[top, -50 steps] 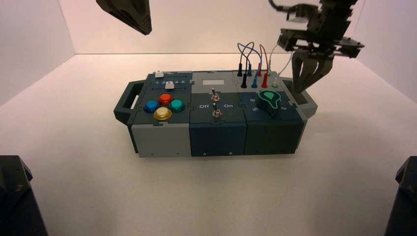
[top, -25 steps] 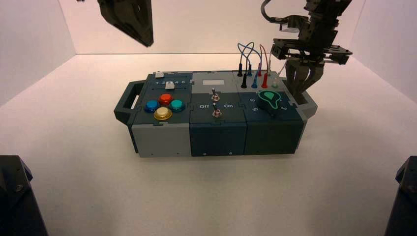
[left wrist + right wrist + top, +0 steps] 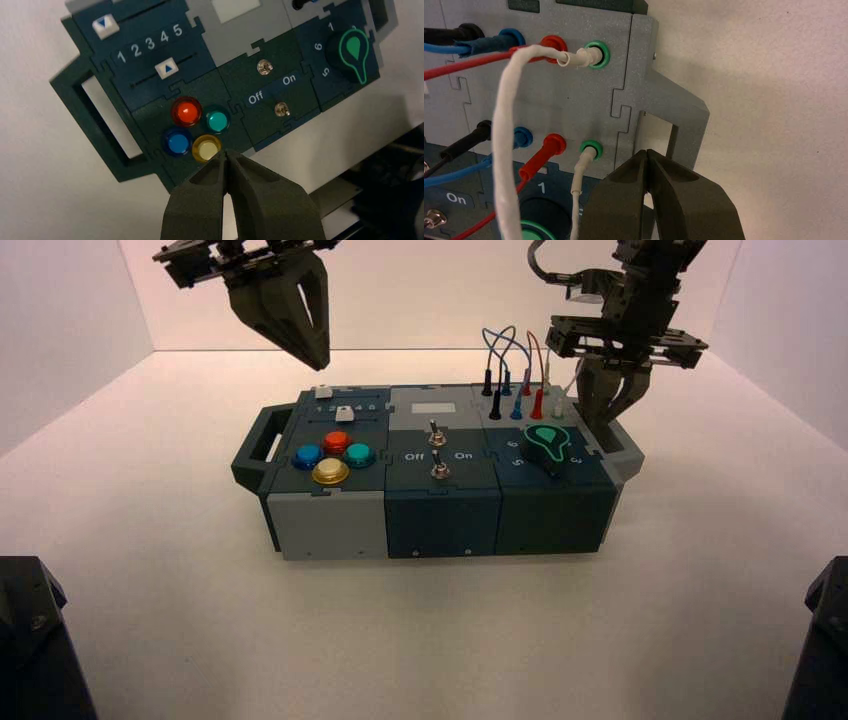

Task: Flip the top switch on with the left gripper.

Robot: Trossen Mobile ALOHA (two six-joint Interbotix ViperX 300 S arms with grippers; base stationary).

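Observation:
The top switch [image 3: 434,430] is a small silver toggle in the box's middle panel, just in front of the pale grey plate [image 3: 434,407]. In the left wrist view the top switch [image 3: 264,66] stands above the "Off" and "On" lettering, with a matching toggle [image 3: 282,108] below it. My left gripper [image 3: 318,362] hangs high over the box's back left corner, shut and holding nothing. Its tips [image 3: 226,154] show over the yellow button's edge. My right gripper [image 3: 600,432] is shut by the box's right handle, beside the white wire [image 3: 504,125].
Red, blue, teal and yellow buttons [image 3: 333,455] and two white sliders [image 3: 166,68] fill the box's left panel. A green-marked knob [image 3: 548,445] and plugged coloured wires [image 3: 515,370] occupy the right panel. Grey handles [image 3: 262,445] stick out at both ends.
My left gripper has come down into fuller view and turned, its pointed fingers now hanging over the back left of the box. My right gripper has shifted slightly left beside the right handle.

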